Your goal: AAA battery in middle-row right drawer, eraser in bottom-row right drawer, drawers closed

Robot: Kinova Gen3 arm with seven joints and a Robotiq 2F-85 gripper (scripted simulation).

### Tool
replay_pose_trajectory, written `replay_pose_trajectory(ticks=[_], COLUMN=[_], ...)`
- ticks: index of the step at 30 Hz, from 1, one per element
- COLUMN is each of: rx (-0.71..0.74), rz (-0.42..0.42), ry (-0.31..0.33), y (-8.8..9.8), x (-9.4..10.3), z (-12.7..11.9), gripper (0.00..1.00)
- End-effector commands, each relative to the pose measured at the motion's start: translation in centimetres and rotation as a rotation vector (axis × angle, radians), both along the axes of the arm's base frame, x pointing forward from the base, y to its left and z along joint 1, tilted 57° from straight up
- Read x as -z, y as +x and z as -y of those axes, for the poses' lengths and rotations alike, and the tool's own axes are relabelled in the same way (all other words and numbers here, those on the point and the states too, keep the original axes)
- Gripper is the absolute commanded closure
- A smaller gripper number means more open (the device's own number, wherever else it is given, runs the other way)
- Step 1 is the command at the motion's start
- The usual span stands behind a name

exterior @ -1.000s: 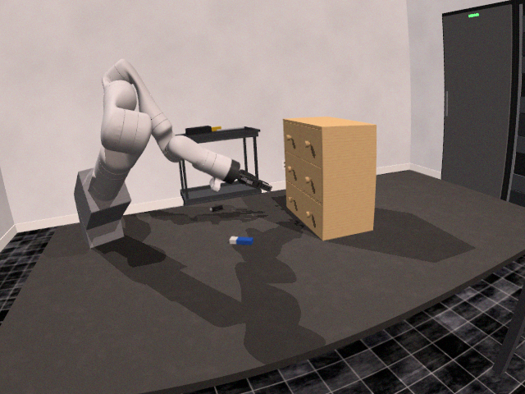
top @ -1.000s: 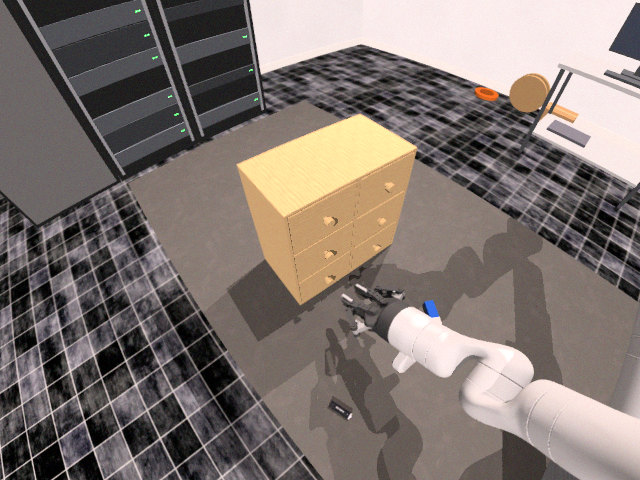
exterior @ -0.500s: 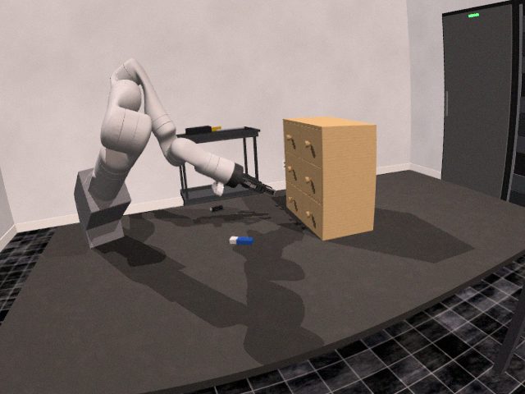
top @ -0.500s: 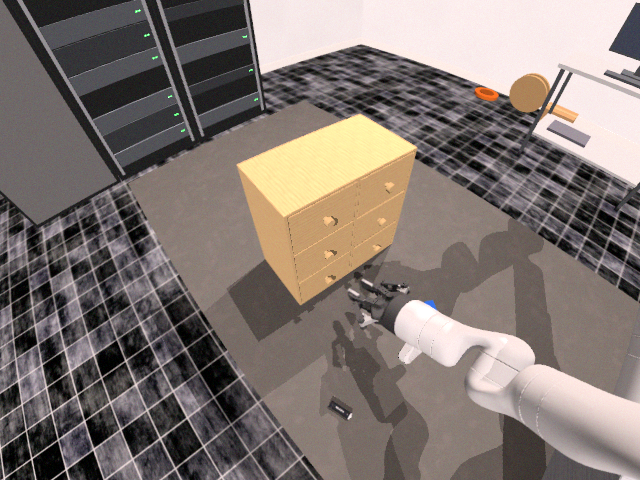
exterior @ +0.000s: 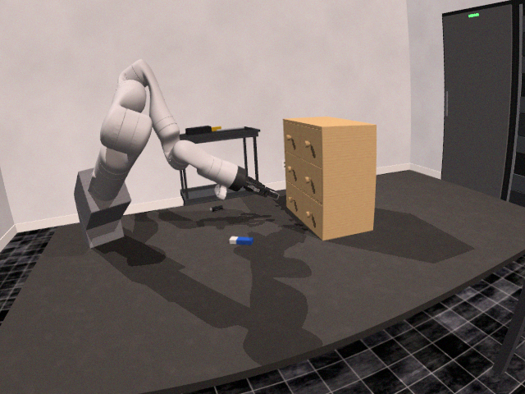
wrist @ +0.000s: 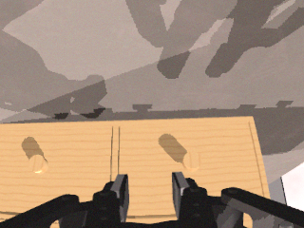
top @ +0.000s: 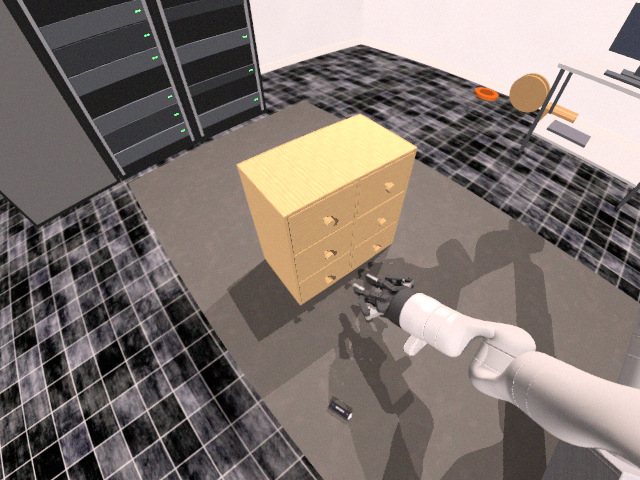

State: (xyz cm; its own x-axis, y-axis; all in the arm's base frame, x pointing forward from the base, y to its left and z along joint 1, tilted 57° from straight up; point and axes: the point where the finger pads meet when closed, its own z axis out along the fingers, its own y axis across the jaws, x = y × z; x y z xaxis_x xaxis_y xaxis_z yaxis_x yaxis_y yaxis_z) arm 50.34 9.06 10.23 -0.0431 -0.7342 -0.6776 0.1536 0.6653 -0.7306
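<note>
The small wooden chest (top: 320, 170) is pale honey-yellow with fine grain lines. The flat matte worktop (exterior: 169, 296) is dark grey. The oblong eraser (exterior: 240, 240) is blue with one white end. The robot arm (exterior: 127, 127) is white, its tool (top: 373, 294) black.

The chest (top: 320, 170) looks like pale, matt, grained wood; the table (exterior: 127, 305) is matt dark grey.
</note>
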Motion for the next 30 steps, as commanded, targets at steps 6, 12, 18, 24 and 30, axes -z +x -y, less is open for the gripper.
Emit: replay_pose_trajectory(ticks=[6,12,18,24,30], rx=[0.003,0.005,0.004,0.004,0.004], rz=[0.001,0.004,-0.001,0.0,0.0], ry=[0.018,0.007,0.01,0.012,0.011], y=[0.4,0.5,0.7,0.9,1.1], x=[-1.1,-1.6,-2.0,-2.6,-3.2], z=[1.4,2.0,2.7,3.4,4.1], gripper=[0.67,0.67,0.67,0.67,0.67])
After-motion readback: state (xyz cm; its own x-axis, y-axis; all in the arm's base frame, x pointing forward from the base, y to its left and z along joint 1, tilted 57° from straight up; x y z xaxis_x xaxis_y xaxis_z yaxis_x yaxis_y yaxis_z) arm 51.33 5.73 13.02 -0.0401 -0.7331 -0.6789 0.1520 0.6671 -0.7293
